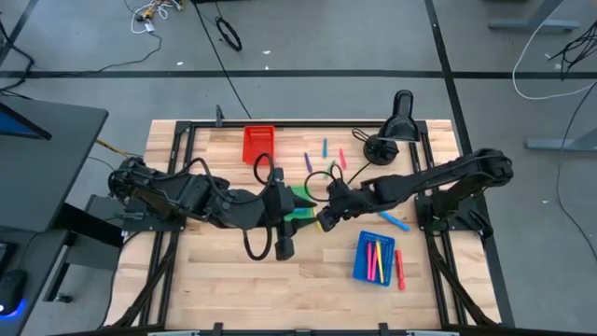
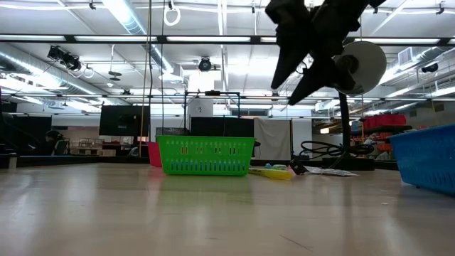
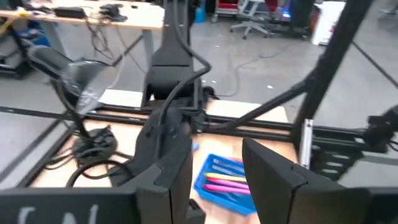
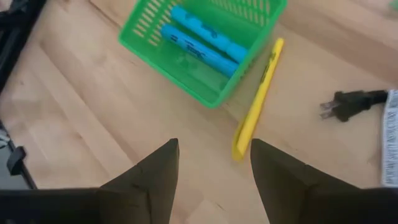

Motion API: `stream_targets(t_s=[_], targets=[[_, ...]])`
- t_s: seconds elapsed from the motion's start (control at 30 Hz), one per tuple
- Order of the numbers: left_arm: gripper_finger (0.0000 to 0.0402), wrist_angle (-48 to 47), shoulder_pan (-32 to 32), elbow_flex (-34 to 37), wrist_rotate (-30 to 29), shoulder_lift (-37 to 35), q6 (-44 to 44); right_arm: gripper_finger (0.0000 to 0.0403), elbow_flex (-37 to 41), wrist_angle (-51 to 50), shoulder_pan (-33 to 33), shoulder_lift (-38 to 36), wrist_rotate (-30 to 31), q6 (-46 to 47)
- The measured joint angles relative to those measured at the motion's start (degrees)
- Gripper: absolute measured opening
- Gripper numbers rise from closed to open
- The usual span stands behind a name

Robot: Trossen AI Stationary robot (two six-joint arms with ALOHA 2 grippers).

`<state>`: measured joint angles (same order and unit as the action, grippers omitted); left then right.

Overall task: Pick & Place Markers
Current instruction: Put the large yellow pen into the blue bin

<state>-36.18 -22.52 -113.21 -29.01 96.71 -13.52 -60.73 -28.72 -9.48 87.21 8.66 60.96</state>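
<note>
Right wrist view: our right gripper [image 4: 214, 163] hangs with jaws released above the yellow marker [image 4: 258, 96], which lies on the counter [image 4: 74, 118] against the green tray [image 4: 205, 46]. We'd descend straddling it mid-length. Left gripper [image 3: 214, 180] also unclenched, idle.

Wooden table [image 1: 233, 280] carries 3 trays — red [image 1: 258, 142], green [image 4: 205, 37], blue [image 1: 373, 259] — plus loose markers [image 1: 326, 147].

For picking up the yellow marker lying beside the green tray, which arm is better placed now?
The right. Its gripper hangs open just above the yellow marker by the green tray, as its wrist view shows. The left gripper, also open, faces the blue tray instead.
</note>
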Motion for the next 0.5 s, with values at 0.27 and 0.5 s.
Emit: stream_targets(t_s=[0.27,0.5], targets=[[0.0145,-2.6,0.0,0.0,1.5,0.0,-0.9,0.0199,-1.2,1.8,-1.8,6.5,2.0,3.0],[0.0145,-3.2,0.0,0.0,2.0,0.0,-0.9,0.0199,-7.9,-5.0,-3.2,14.0,7.4,1.0]])
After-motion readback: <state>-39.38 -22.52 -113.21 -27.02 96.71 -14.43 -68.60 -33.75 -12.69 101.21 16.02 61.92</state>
